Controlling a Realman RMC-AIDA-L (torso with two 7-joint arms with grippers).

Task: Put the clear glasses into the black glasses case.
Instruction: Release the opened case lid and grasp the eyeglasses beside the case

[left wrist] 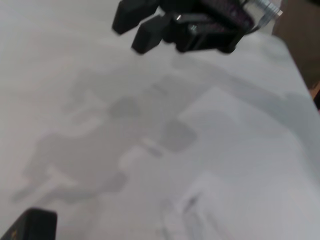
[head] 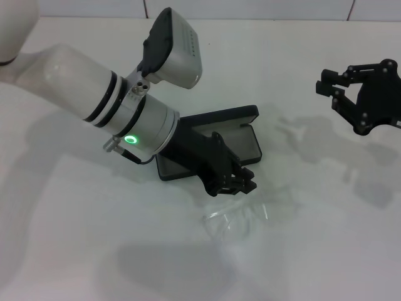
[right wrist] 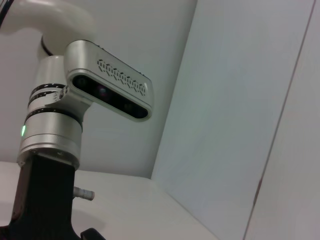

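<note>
- The left gripper [head: 241, 184] reaches down over the middle of the white table [head: 75, 238], its black fingers pointing at the clear glasses [head: 235, 219].
- Its fingertips sit at the far rim of the glasses, touching or just above them; I cannot tell whether the claw is released or clenched, since the fingers bunch together in the head view.
- The clear glasses lie flat on the table, just on the near side of the black glasses case [head: 247, 135], towards the table's near edge.
- The black glasses case lies open near the table's centre, its lid raised on the far side and the grey lining showing; the left arm's wrist crosses above its left part and hides it.
- In the left wrist view a faint clear outline of the glasses [left wrist: 187, 215] shows on the table, with a black fingertip of the left gripper nearby.
- The right gripper [head: 331, 88] hangs above the table's far right part, well apart from the case and glasses, its fingers nearly closed and holding nothing.
- In the left wrist view the right gripper [left wrist: 142, 25] appears farther off, above the table.
</note>
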